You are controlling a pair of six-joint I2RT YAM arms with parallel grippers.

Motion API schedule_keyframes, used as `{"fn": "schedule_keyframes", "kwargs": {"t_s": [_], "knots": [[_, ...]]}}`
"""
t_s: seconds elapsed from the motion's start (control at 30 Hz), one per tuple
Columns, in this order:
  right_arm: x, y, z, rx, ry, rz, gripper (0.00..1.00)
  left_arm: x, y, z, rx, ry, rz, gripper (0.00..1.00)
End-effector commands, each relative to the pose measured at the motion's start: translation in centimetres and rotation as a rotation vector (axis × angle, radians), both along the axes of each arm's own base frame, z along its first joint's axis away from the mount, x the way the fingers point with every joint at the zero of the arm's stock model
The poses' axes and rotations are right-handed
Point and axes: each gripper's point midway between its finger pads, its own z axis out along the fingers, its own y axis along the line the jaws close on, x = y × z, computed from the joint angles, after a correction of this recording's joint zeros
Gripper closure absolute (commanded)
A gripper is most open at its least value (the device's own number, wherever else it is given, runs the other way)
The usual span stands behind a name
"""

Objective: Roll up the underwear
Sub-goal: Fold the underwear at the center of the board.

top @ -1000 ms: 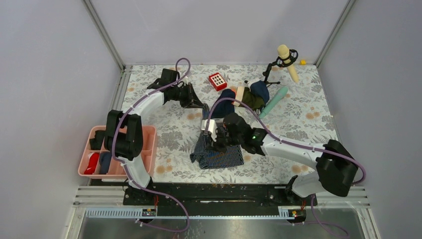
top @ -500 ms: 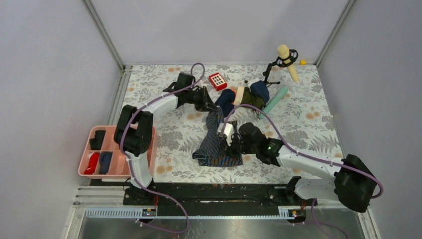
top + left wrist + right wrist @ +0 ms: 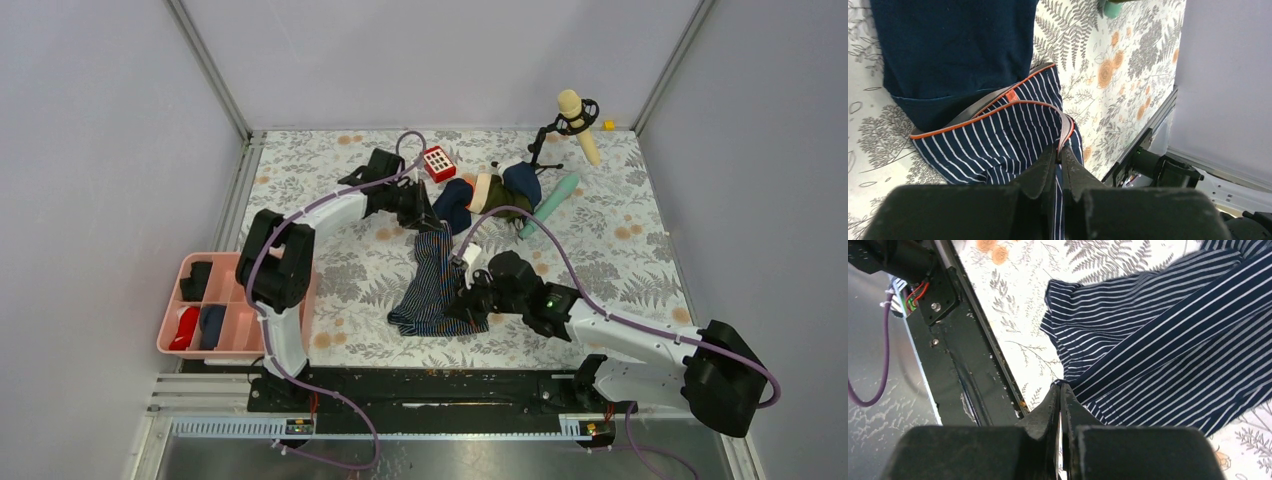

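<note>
left pincer (image 3: 1059, 150) pinched closed, arm outstretched | right pincer (image 3: 1060, 386) pinched closed, low

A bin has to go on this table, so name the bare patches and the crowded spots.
Bare: the right side, between the teal tube, the right arm and the wall; the far left corner behind the left arm; a strip between the pink tray and the underwear. Crowded: far centre, around the red box, navy cloth and microphone.

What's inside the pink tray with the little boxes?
In the pink plastic divided tray lie a black object, a red object and a dark blue object. The left arm covers its right side, so that part is hidden.
</note>
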Motion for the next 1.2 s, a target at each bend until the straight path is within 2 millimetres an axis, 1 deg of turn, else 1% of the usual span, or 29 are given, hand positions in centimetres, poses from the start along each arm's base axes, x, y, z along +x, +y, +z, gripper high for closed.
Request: {"fn": "schedule_keyframes", "kwargs": {"t_s": [0.0,0.13,0.27,0.43,0.57,0.67,0.83,1.03,1.17], "knots": [[0.7,-0.8,-1.0,-0.013,0.037,-0.103,1.0,0.1,-1.6,-1.4,0.035,-0.044,-0.037,1.0],[0.7,-1.7,-2.3,-0.033,0.058,-0.144,1.0,0.2,-3.1,-2.3,0.058,-0.057,-0.053,1.0],[0.9,-2.9,-3.4,-0.059,0.069,-0.204,1.0,0.7,-3.9,-3.1,0.084,-0.063,-0.046,1.0],[1.6,-4.4,-4.2,-0.077,0.097,-0.27,1.0,0.9,-5.0,-3.2,0.078,-0.062,-0.06,1.0],[1.9,-5.3,-4.8,-0.09,0.114,-0.299,1.0,0.7,-5.5,-3.6,0.08,-0.055,-0.067,1.0],[2.1,-5.6,-5.2,-0.097,0.122,-0.308,1.0,0.4,-5.8,-3.9,0.078,-0.046,-0.077,1.0],[1.6,-5.4,-5.4,-0.091,0.131,-0.273,1.0,0.0,-6.6,-3.9,0.07,-0.046,-0.097,1.0],[0.5,-6.5,-7.0,-0.134,0.124,-0.238,1.0,-0.4,-7.3,-3.6,0.066,-0.053,-0.111,1.0],[0.4,-6.4,-6.6,-0.125,0.119,-0.223,1.0,-0.7,-7.4,-3.6,0.071,-0.05,-0.116,1.0]]}}
